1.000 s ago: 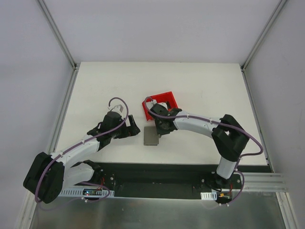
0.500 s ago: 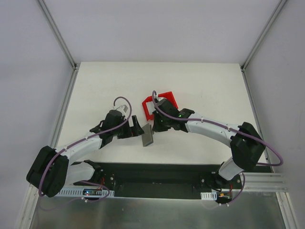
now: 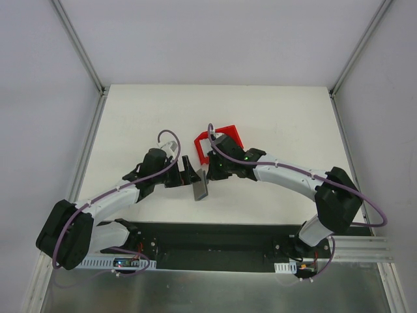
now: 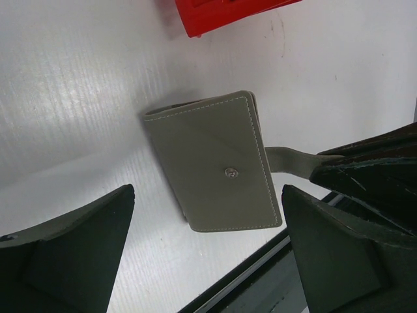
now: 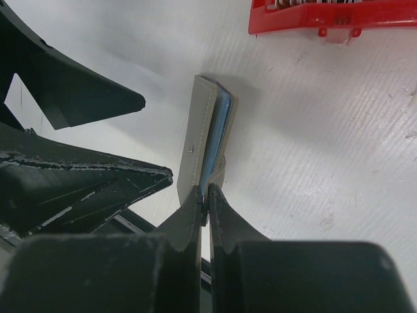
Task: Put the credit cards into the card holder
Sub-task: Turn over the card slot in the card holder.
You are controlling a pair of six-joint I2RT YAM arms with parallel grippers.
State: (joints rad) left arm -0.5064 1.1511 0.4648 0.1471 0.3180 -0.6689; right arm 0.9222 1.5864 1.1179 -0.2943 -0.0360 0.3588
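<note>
Near edge: arm bases side by side, both arms reaching in and meeting over the middle of the tabletop (image 3: 280, 117).

Next in, left end effector (image 3: 187, 173): spread wide, close to full span, holding nothing. From the left wrist, fingers (image 4: 71, 254) standing either side of the card holder (image 4: 215, 166), with a gap on both sides. No contact seen.

Beside it, right end effector (image 3: 210, 175): pinched shut on a thin grey flap (image 4: 290, 160) sticking out from the card holder's edge. From the right wrist, fingertips (image 5: 225, 218) pressed together on that flap, only a hairline slit between them.

Card holder itself: grey, stitched border, small metal snap (image 4: 229, 172) at the centre of one face. Sits mid-tabletop between the two end effectors. Tilted up on edge, not lying flat. Seen edge-on from the right wrist, slightly open, blue lining (image 5: 215, 140) showing. Shadow on the tabletop beside it; cannot tell whether the lower edge touches the surface.

Farther back: red bin (image 3: 226, 130), open-topped, near the card holder but apart from it. Pale contents (image 5: 313, 3) cropped at the frame edge, too little visible to identify.
</note>
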